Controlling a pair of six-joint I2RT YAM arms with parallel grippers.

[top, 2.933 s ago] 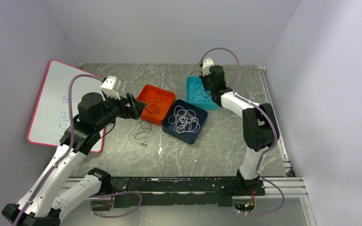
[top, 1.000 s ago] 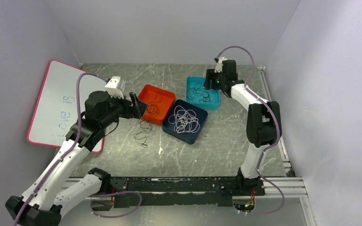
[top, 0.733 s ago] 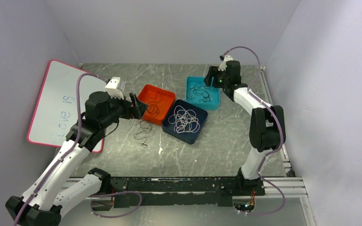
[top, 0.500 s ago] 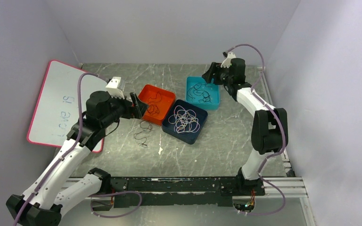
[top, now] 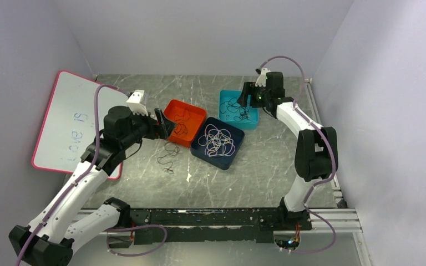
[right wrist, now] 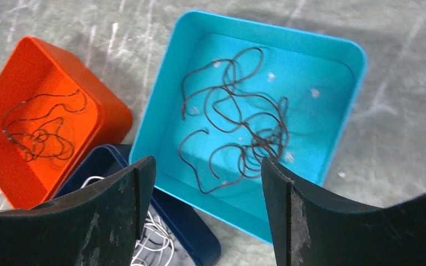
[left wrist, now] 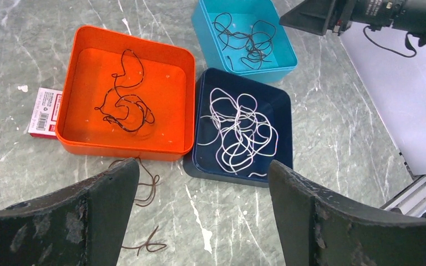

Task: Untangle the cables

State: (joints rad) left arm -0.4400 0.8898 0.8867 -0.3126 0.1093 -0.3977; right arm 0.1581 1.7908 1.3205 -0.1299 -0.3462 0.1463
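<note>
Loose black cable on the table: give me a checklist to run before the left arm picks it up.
1. Left gripper open and empty: ok.
2. Loose black cable lying on the bare table, outside all trays: ok.
3. Its far end free of the orange tray: cannot tell; it runs right up to the tray's near wall.
4. Right gripper open, empty, over the teal tray, well away from the loose cable: ok.
5. White cable contained in the navy tray: ok.
</note>
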